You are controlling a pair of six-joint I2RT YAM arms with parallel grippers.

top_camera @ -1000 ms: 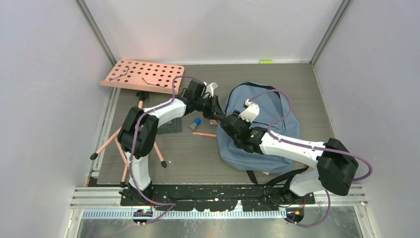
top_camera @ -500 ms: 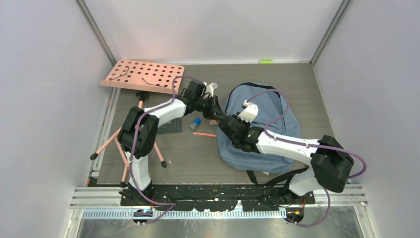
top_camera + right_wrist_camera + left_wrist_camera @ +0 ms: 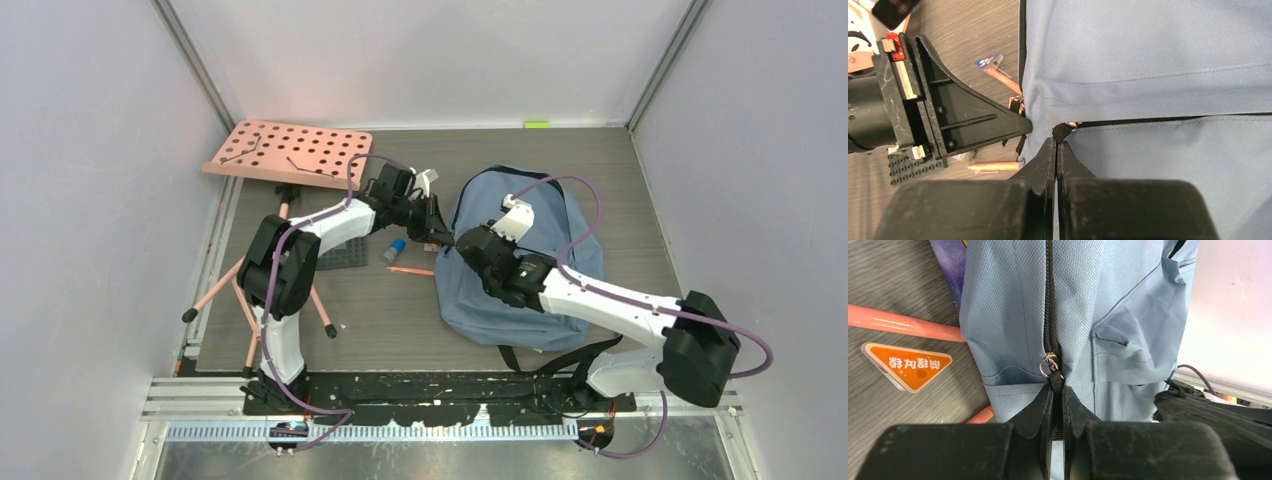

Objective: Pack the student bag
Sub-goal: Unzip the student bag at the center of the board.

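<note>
The student bag (image 3: 552,225) lies flat on the table at centre right, a blue-grey backpack. At its left edge my left gripper (image 3: 439,240) is shut on a black zipper pull strap (image 3: 1054,382). The strap hangs from a metal slider (image 3: 1050,363) on the bag (image 3: 1128,315), with my left gripper (image 3: 1058,392) pinching it. Just beside it, my right gripper (image 3: 458,241) is shut on a second black zipper tab (image 3: 1062,131) at the end of a closed zipper line across the bag (image 3: 1148,50). In the right wrist view my right gripper (image 3: 1056,145) sits a finger's width from the left gripper's finger (image 3: 973,120).
A pink pegboard stand (image 3: 290,152) on tripod legs stands at the back left. A pink pencil (image 3: 412,270), a small blue item (image 3: 396,247) and a black studded plate (image 3: 345,255) lie left of the bag. An orange triangular tag (image 3: 908,365) lies by the bag's edge.
My right gripper has closed onto the zipper tab, and the right arm's elbow has swung to the right. The left arm has held still with its grip.
</note>
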